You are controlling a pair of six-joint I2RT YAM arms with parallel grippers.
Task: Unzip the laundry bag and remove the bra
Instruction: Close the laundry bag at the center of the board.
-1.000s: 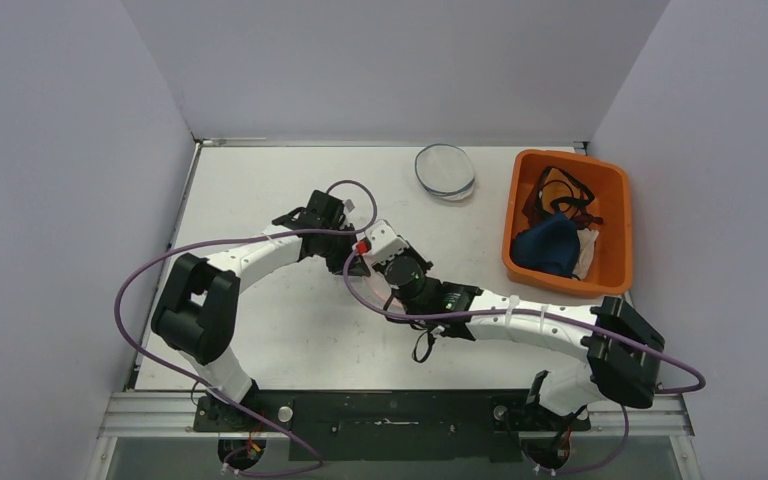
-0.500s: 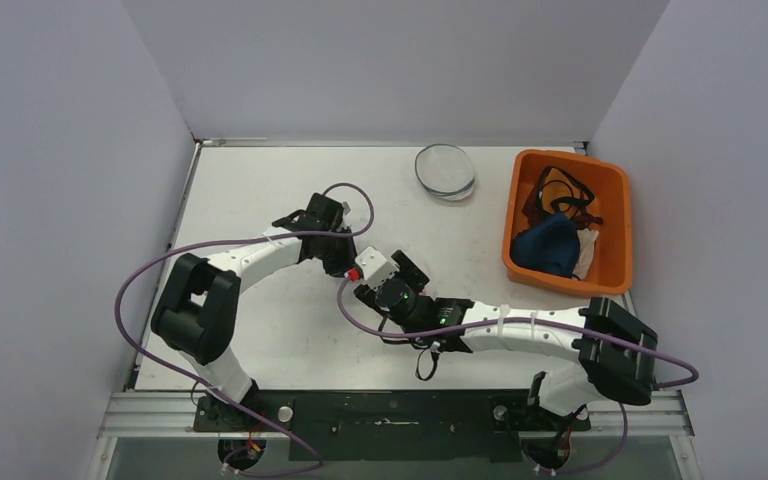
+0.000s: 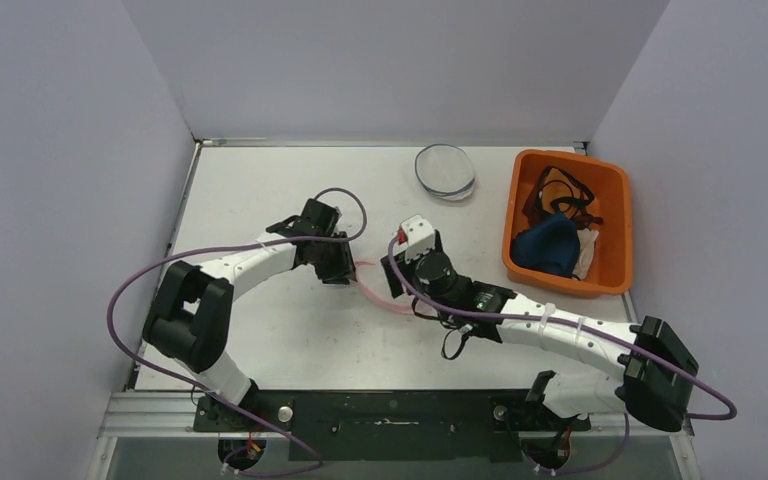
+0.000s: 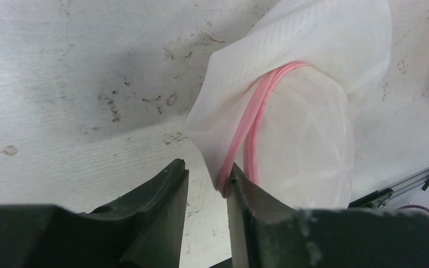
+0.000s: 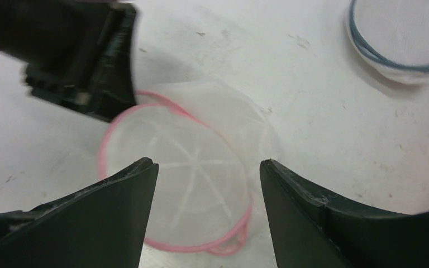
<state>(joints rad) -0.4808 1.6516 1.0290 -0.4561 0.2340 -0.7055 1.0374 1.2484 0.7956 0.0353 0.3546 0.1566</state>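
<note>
The laundry bag (image 3: 378, 291), a white mesh pouch with a pink rim, lies collapsed on the table between my two grippers. In the right wrist view the laundry bag (image 5: 184, 184) is see-through and nothing dark shows inside it. My right gripper (image 5: 206, 163) hangs wide open just above it. My left gripper (image 4: 206, 166) is slightly open, and the bag's pink rim (image 4: 251, 120) rests against the tip of its right finger. A black strappy garment, seemingly the bra (image 3: 558, 192), lies in the orange bin (image 3: 617, 215).
A dark blue garment (image 3: 548, 247) and some white cloth share the orange bin at the right. A second round mesh bag with a blue rim (image 3: 445, 170) lies at the back of the table. Grey walls enclose the table on three sides.
My right gripper has opened wide and now hangs above the bag. My left gripper has parted slightly and shifted a little left. The bag now lies flat between them.
</note>
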